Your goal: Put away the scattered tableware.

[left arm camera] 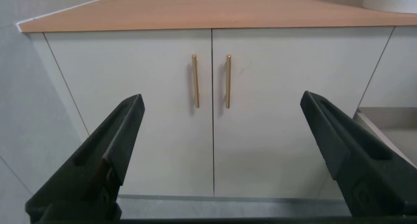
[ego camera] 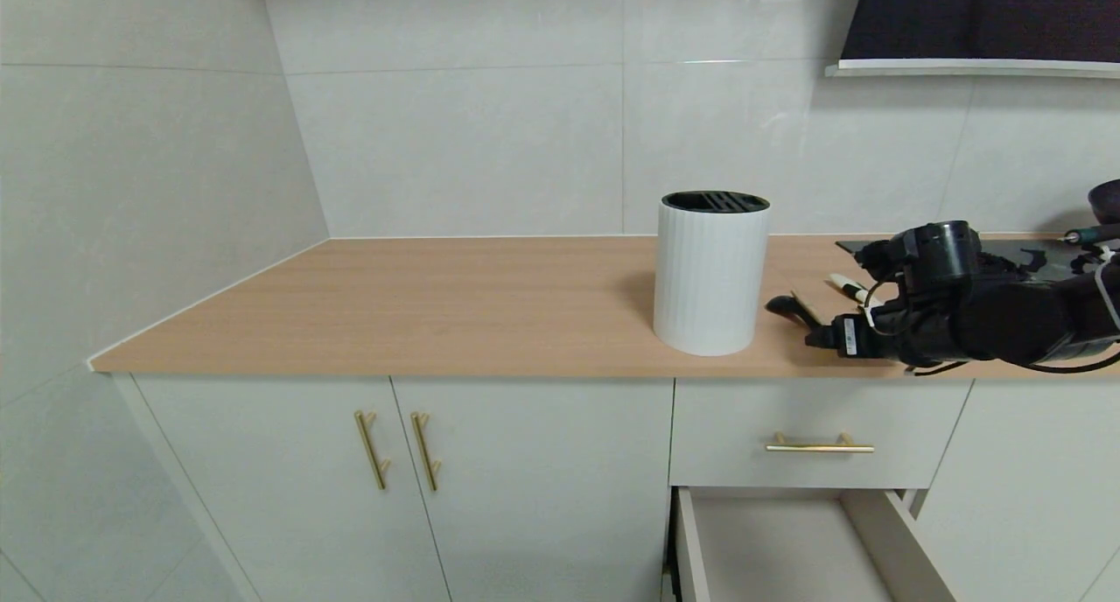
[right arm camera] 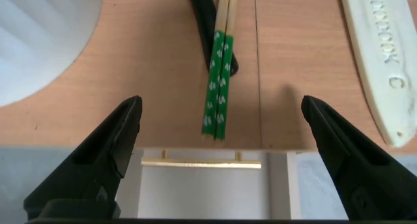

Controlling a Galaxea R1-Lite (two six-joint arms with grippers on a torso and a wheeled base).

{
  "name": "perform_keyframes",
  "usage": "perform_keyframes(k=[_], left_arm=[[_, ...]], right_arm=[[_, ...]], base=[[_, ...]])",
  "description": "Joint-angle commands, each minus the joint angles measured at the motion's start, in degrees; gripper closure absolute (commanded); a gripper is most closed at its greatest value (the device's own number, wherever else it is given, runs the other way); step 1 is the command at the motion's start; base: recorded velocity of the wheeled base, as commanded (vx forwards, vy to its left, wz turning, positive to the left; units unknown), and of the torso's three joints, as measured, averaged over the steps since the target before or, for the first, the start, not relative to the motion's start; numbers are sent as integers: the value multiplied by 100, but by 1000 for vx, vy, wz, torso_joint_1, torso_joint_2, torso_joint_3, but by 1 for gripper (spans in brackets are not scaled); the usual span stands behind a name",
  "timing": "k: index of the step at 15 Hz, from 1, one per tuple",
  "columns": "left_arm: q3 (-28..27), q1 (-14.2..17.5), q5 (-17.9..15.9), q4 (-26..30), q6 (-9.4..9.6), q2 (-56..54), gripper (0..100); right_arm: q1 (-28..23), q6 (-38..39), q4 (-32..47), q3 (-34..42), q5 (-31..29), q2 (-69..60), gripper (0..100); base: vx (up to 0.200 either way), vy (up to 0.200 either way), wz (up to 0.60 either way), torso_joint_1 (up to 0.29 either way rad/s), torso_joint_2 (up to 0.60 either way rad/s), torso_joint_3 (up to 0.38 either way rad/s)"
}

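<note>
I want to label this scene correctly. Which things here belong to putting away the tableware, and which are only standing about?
Belong to the job:
green-tipped chopsticks
black utensil
white utensil
white ribbed holder
open drawer

Only standing about:
cabinet doors
cooktop
range hood

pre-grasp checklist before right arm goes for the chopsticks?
1. Right pincer open: ok.
2. Chopsticks centred in its opening: ok.
3. Chopsticks lying free: not ok, they overlap a black utensil.
4. White slotted holder upright: ok.
5. Lower drawer open: ok.
6. Left pincer away from the counter: ok, open before the cabinet doors.
</note>
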Motion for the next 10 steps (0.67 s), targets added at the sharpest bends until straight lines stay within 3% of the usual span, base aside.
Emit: perform_keyframes(k=[1, 6, 7, 10], left_arm=[[0, 2, 1, -1, -1, -2, 0], [0, 2, 1, -1, -1, -2, 0], [0, 2, 1, -1, -1, -2, 0], [0, 2, 1, -1, -1, -2, 0]], right_arm=[[5, -7, -78, -6, -14, 133, 0], [14, 1, -78, -6, -14, 141, 0], [14, 1, -78, -6, -5, 133, 100], [14, 1, -78, 3, -5, 115, 100]], base=[[0, 0, 0, 0, 0, 0], [0, 0, 0, 0, 0, 0], [0, 0, 0, 0, 0, 0], [0, 0, 0, 0, 0, 0]])
